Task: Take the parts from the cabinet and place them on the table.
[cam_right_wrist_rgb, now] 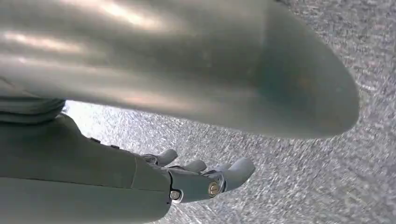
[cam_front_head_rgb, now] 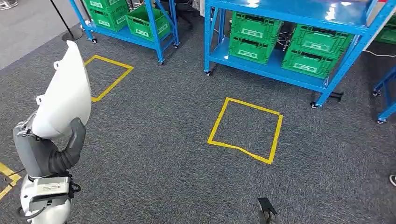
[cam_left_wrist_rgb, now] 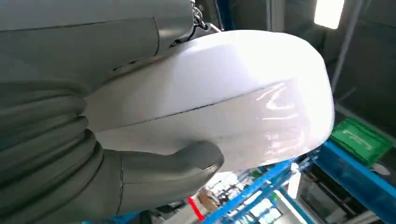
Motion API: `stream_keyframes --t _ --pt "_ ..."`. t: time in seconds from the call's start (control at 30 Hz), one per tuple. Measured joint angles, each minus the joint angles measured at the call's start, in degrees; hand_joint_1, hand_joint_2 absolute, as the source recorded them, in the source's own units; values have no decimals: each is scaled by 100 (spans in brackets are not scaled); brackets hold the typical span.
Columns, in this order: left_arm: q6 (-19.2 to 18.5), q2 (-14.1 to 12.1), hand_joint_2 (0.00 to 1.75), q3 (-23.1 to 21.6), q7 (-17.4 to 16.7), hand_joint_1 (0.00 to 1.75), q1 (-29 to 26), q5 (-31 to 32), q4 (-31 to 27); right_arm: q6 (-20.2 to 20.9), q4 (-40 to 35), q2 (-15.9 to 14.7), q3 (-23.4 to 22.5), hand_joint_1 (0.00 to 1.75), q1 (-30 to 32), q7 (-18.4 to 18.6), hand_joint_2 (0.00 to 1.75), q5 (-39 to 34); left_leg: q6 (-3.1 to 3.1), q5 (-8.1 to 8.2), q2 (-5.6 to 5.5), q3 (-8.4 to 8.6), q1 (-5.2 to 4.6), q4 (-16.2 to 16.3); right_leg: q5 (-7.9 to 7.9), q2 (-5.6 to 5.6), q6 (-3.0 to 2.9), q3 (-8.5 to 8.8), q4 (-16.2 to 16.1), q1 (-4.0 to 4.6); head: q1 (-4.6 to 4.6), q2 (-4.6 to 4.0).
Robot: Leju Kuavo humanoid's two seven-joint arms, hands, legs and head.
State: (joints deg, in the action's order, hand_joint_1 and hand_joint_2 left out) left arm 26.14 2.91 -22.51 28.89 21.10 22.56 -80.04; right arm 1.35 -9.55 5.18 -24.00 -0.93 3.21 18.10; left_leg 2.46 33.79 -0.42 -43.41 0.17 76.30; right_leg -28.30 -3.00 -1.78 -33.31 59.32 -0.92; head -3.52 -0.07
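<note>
Carrying the smooth white curved plastic shell part (cam_front_head_rgb: 65, 91) upright in my left hand (cam_front_head_rgb: 70, 144), fingers clasped around it; my right hand (cam_right_wrist_rgb: 201, 179) hangs seemingly loose. Blue shelving (cam_front_head_rgb: 280, 70) ahead; tabletop placement remains.

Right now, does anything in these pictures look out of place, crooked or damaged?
Little stands out. The near edge of the yellow tape square in front of the blue rack is kinked, not straight. The green crates sit stacked in order. The left hand holds the white part upright; no damage shows on it.
</note>
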Motion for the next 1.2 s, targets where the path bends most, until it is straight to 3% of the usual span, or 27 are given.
stream_keyframes --t 0.07,0.1,0.13,0.17,0.27,0.3,0.33,0.37,0.43,0.47,0.5,0.53,0.6,0.63,0.67,0.77,0.8,0.83,0.87,0.93,0.97,1.0,1.07,1.1,1.13,1.17,1.2 --pt "-48 65 175 -11 -7 175 73 -2 92 -11 0 4 -39 0 -9 -26 0 -30 -24 -404 57 416 1 -744 -13 -133 20 18 1 1 0 0" --pt "-61 107 175 -31 -7 175 135 -2 129 -22 0 11 -52 0 -10 -9 0 -57 -58 -627 205 738 -12 -1315 -26 -199 41 40 1 2 2 0" --pt "-72 159 175 -67 -4 175 208 2 170 -26 0 31 -78 0 -8 20 0 -68 -113 -670 511 957 -46 -1741 -41 -262 64 63 1 12 2 0" --pt "-90 201 175 -99 -4 175 264 9 201 -39 0 35 -96 0 -6 51 0 -70 -147 -683 492 997 -76 -1766 -61 -306 108 64 9 37 -13 0" --pt "-79 253 175 -133 2 175 304 11 279 -61 0 66 -122 0 -26 101 0 -61 -230 -717 289 900 -122 -1777 -37 -457 210 108 -32 12 -5 0" --pt "-57 256 175 -133 4 175 310 -2 280 -70 -2 68 -122 0 -25 90 0 -55 -296 -768 217 991 -72 -1857 -74 -443 265 109 -30 -6 -7 0" --pt "-43 267 175 -133 11 175 333 -2 286 -68 -2 68 -122 0 -25 81 0 -43 -317 -790 158 996 -59 -1890 -150 -121 289 90 83 -27 -20 0" --pt "-35 293 175 -138 9 175 366 -13 299 -68 -2 87 -122 0 -23 74 0 -26 -349 -809 104 986 -46 -1888 -346 124 298 -60 402 -34 -22 0" --pt "-33 313 175 -138 9 175 369 -20 330 -74 -2 83 -125 0 15 74 0 -22 -372 -808 -50 975 -52 -1887 -758 272 324 -540 1354 -24 -59 0" --pt "-33 313 175 -140 9 175 361 -20 356 -76 -2 79 -127 0 30 74 0 -22 -372 -808 -134 970 -55 -1878 -834 285 330 -730 1686 -21 -57 0" --pt "-33 312 175 -140 9 175 354 -20 376 -74 -2 79 -127 0 35 74 0 -13 -372 -807 -216 966 -54 -1863 -767 288 330 -802 1759 -21 -59 0" --pt "-33 312 175 -140 11 175 352 -20 389 -70 -2 79 -127 0 35 70 0 -4 -367 -804 -301 964 -49 -1845 -565 290 328 -735 1545 -28 -59 0" --pt "-33 312 175 -140 11 175 354 -20 402 -68 -2 79 -127 0 26 63 0 0 -330 -781 -464 964 -31 -1792 -20 366 331 -280 553 -57 -59 0" --pt "-33 315 175 -140 11 175 356 -20 402 -68 -2 79 -127 0 24 63 0 2 -299 -762 -531 945 -17 -1748 77 593 339 -76 84 -95 -59 0" --pt "-33 317 175 -140 13 175 359 -20 404 -66 -2 81 -127 0 21 66 0 2 -247 -745 -600 907 -52 -1713 15 649 323 -58 61 -40 -65 0" --pt "-35 321 175 -144 9 175 361 -20 404 -66 -2 81 -127 0 -1 66 0 2 -137 -790 -722 881 -15 -1781 38 488 196 -74 70 -12 -66 0" --pt "-35 310 175 -146 7 175 368 -17 404 -63 -2 87 -127 0 -11 64 0 4 -97 -782 -756 842 -28 -1774 66 417 148 -59 28 -58 -63 0" --pt "-35 308 175 -146 0 175 376 -11 404 -52 -2 90 -127 0 -21 63 0 5 -94 -726 -482 833 -36 -1678 79 362 98 -47 6 -53 -57 0" --pt "-39 310 175 -149 -13 175 414 -4 411 -50 -2 90 -127 0 -16 59 0 7 -78 -530 -206 694 -49 -1395 67 308 47 -44 4 -43 -6 0" --pt "-43 315 175 -162 -35 175 433 15 415 -50 -2 90 -129 0 2 61 0 9 -44 -78 -33 265 -26 -493 53 173 26 -42 5 -21 -7 0" --pt "-46 315 175 -162 -61 175 433 24 426 -50 -2 87 -129 0 4 61 0 9 -34 61 -21 69 -14 -87 49 103 21 -45 7 -13 -7 0" --pt "-50 312 175 -162 -74 175 432 31 443 -52 -2 87 -129 0 3 63 0 9 -26 64 -15 -20 0 86 46 30 20 -42 7 -8 -6 0" --pt "-52 313 175 -162 -76 175 433 35 454 -52 -2 87 -129 0 -8 63 0 9 -37 -287 30 265 4 -442 31 -101 37 -19 8 -8 -4 0" --pt "-52 312 175 -162 -76 175 441 35 452 -52 -2 87 -129 0 -11 64 0 9 -52 -539 117 567 3 -1004 15 -165 54 7 8 -8 -4 0" --pt "-52 317 175 -162 -76 175 455 35 452 -52 -2 87 -129 0 -10 64 0 11 -81 -725 313 855 -4 -1518 -3 -218 77 35 9 -5 -4 0" --pt "-52 319 175 -166 -76 175 473 35 454 -54 -2 87 -129 0 -9 61 0 11 -128 -668 555 946 -70 -1721 -29 -263 117 47 21 37 -9 0" --pt "-52 330 175 -168 -78 175 482 35 452 -52 -2 87 -129 0 -13 61 0 28 -159 -707 449 957 -66 -1742 -28 -304 149 51 18 29 -20 0"
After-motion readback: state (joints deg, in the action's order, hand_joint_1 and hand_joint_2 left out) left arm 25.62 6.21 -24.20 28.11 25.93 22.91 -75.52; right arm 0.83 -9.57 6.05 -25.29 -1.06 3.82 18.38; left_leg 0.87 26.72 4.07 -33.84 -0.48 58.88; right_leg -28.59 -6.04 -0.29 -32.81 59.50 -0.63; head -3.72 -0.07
